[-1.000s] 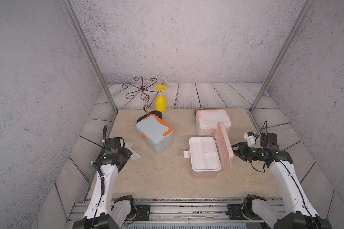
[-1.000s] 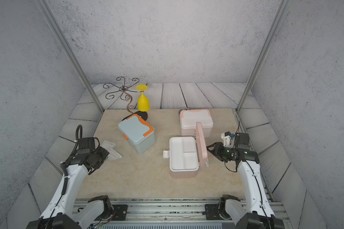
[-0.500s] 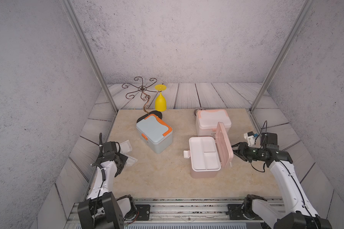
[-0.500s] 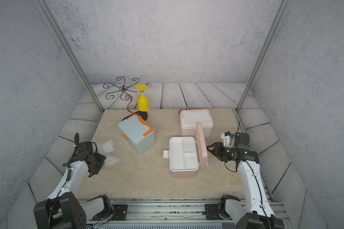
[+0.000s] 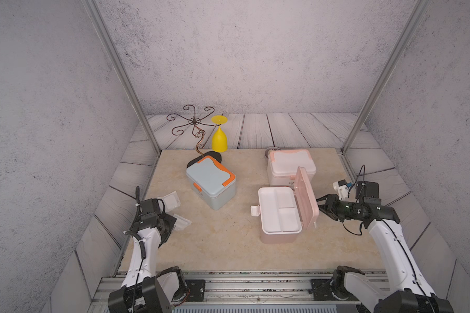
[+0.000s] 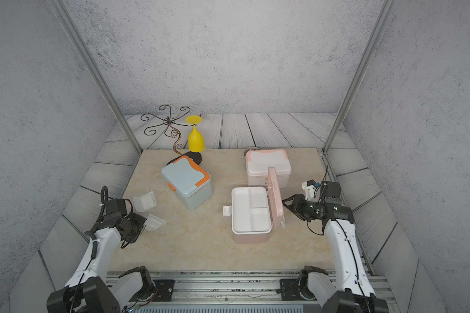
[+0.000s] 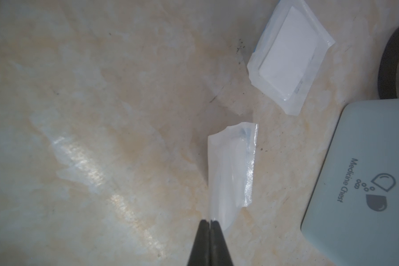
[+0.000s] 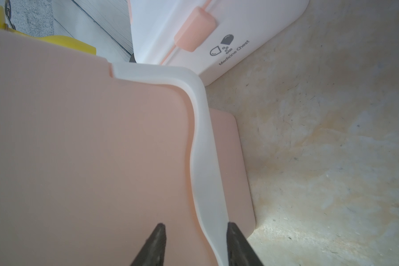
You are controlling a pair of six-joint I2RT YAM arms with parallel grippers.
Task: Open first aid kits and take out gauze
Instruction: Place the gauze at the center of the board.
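Grey textured walls are seen around a beige stone-like table (image 5: pixel 228 252). At the lower left of a top view the left gripper (image 5: pixel 171 225) is closed fully, and in its wrist view a gauze packet (image 7: pixel 230 170) appears to be pinched by its clear edge, a little above the surface. A second gauze packet (image 5: pixel 171 202) is laid flat just beyond it. Right of centre the pink kit (image 5: pixel 280 237) is open, with its lid (image 5: pixel 305 200) stood nearly upright. Behind the lid the right gripper (image 5: pixel 322 206) is found with jaws partly apart, and nothing is seen clamped; whether the lid is touched cannot be told. The grey-blue kit (image 5: pixel 210 181) and the white kit (image 5: pixel 291 165) are still closed.

The step is judged to be the setting down of the held packet. It should be lowered until it lies flat, then released, beside the other packet and not upon it. The table's left edge is near, so the packet should be kept inward. Wide free room is found in the lower middle.
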